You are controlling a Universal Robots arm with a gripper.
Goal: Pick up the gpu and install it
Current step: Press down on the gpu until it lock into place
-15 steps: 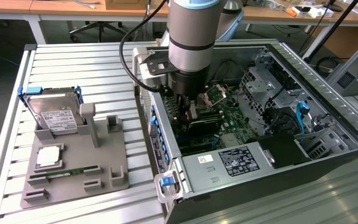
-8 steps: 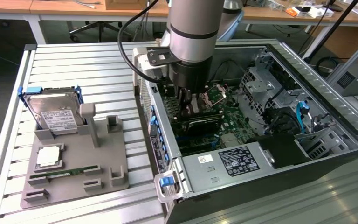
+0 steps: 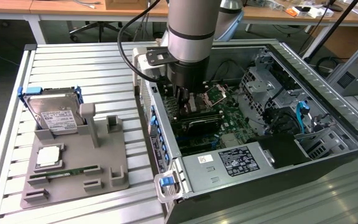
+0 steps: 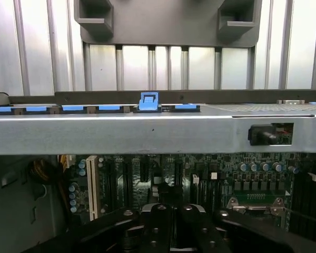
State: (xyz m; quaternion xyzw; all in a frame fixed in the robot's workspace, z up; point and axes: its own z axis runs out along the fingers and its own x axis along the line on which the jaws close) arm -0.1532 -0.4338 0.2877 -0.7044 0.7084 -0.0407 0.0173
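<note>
You are looking at an open computer case [image 3: 319, 86] lying on its side on a slatted metal table [image 3: 73, 65], its motherboard [image 3: 229, 116] facing up; the arm [image 3: 190, 28] reaches straight down into it.

The gripper [image 3: 188, 103] is low inside the case, above the board; its fingers [image 4: 163, 226] are closed together, and in the wrist view they sit dark against the row of slots.

Just under the gripper in the exterior view lies a flat black rectangle that I take to be the gpu [image 3: 197, 125], down among the slots; whether the fingers are pinching its edge or merely resting close to it cannot be told.

To the exterior view's left, a grey fixture tray [image 3: 73, 182] holds a silver hard drive [image 3: 53, 112] in a blue frame and a slim green memory stick [image 3: 64, 173]; the tray's upright posts [image 3: 98, 122] stand bare (likely where the card once stood).

As for handling, judge the card stiff and fairly light but delicate; the fan and the exposed components would not tolerate squeezing; the thin top edge or the shroud's rigid rim looks the safest place to hold, and the smooth plastic may slip if gripped off-centre.
</note>
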